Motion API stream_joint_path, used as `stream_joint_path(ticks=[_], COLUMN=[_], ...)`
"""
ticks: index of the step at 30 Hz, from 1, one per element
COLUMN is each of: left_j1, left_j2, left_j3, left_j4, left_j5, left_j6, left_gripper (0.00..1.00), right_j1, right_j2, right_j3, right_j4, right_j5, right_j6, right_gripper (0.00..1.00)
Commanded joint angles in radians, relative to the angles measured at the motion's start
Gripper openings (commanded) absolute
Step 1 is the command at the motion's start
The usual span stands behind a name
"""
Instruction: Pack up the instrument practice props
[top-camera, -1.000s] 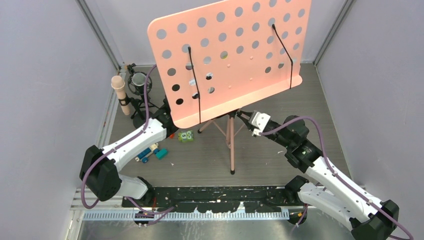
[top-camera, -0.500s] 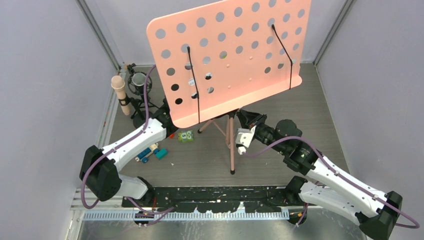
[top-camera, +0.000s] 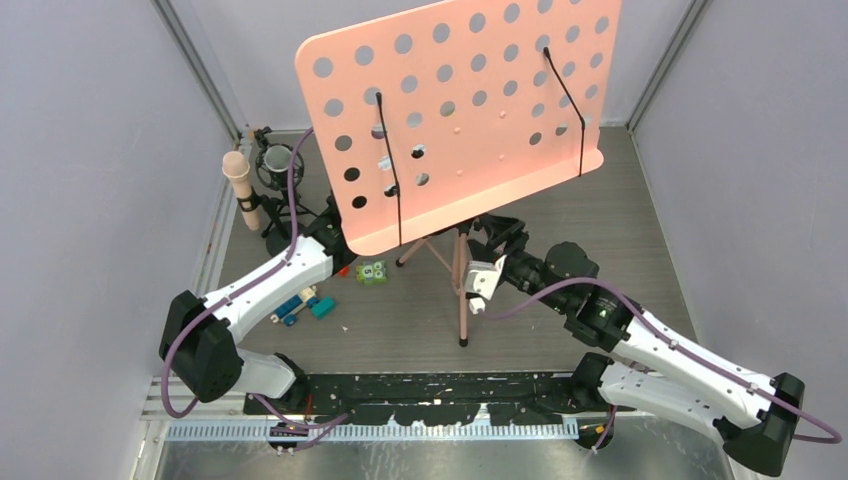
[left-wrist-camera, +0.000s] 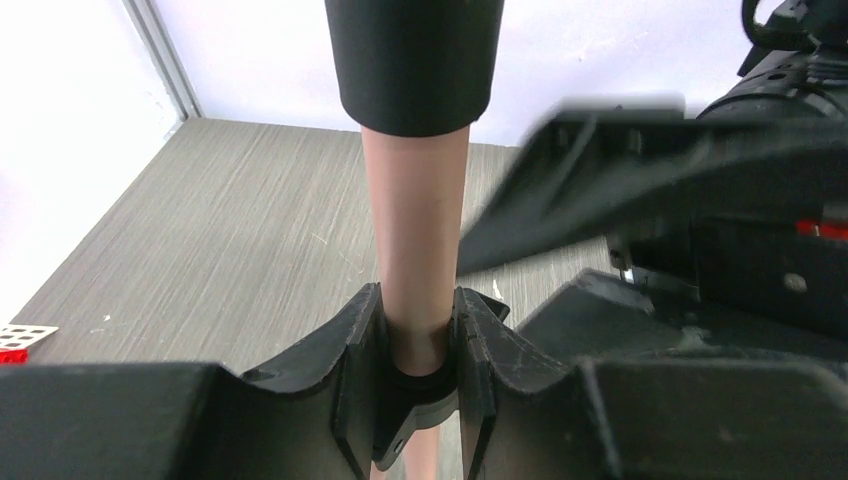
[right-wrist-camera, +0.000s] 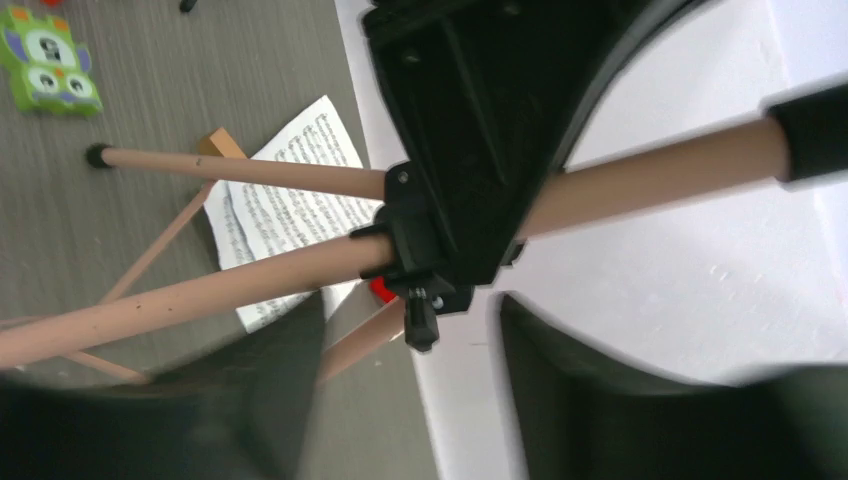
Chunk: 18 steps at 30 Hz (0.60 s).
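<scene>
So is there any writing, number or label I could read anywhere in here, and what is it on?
None can be quoted.
Sheet-music page: printed staves of notes, too small to read.
Green toy block: a cartoon face; any marking is too small to read.
Music stand: no text showing.

Microphone left of music stand; toy blocks front-left; pages under its legs

Overhead camera looks steeply down across the whole bench. Both wrist cameras sit close against the stand pole, which all three views share.
</scene>
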Motion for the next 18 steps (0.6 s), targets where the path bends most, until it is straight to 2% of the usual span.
stream_joint_path(ticks=[1, 2, 3, 7, 10, 12, 14, 15, 18], left_j1=[-0.015, -0.014, -0.015, -0.013, -0.013, -0.012, -0.011, -0.011, -0.012], left_j2=[0.021, 0.019, 0.018, 0.014, 0.011, 0.006, 0.003, 0.002, 0.0], left_j3=[0.006, 0.005, 0.003, -0.007, -0.006, -0.008, -0.007, -0.006, 0.002], left_j4=[-0.106, -0.109, -0.111, -0.107, -0.108, -0.111, -0.116, -0.118, -0.14], left_j5=[-0.04, -0.048, -0.054, -0.066, -0.068, -0.07, -0.074, -0.075, -0.091], left_j6=[0.002, 0.005, 0.008, 0.012, 0.012, 0.015, 0.018, 0.02, 0.037], left_gripper=[0.0, 0.0, 0.0, 0.0, 0.0, 0.0, 0.0, 0.0, 0.0], right_j1=[0.02, 0.02, 0.019, 0.019, 0.02, 0.019, 0.019, 0.019, 0.02], right_j2=[-0.08, -0.106, -0.141, -0.254, -0.34, -0.379, -0.377, -0.36, -0.293], right_j3=[0.027, 0.023, 0.018, -0.029, -0.065, -0.086, -0.063, -0.047, -0.001], right_j4=[0.096, 0.097, 0.091, 0.068, 0.051, 0.056, -0.034, -0.143, -0.338], right_j5=[-0.027, -0.019, -0.017, 0.013, 0.099, 0.252, 0.468, 0.557, 0.654], right_j6=[0.206, 0.246, 0.283, 0.414, 0.614, 0.857, 1.151, 1.284, 1.584], right_gripper=[0.81, 0.96, 0.99, 1.0, 1.0, 1.0, 1.0, 1.0, 1.0])
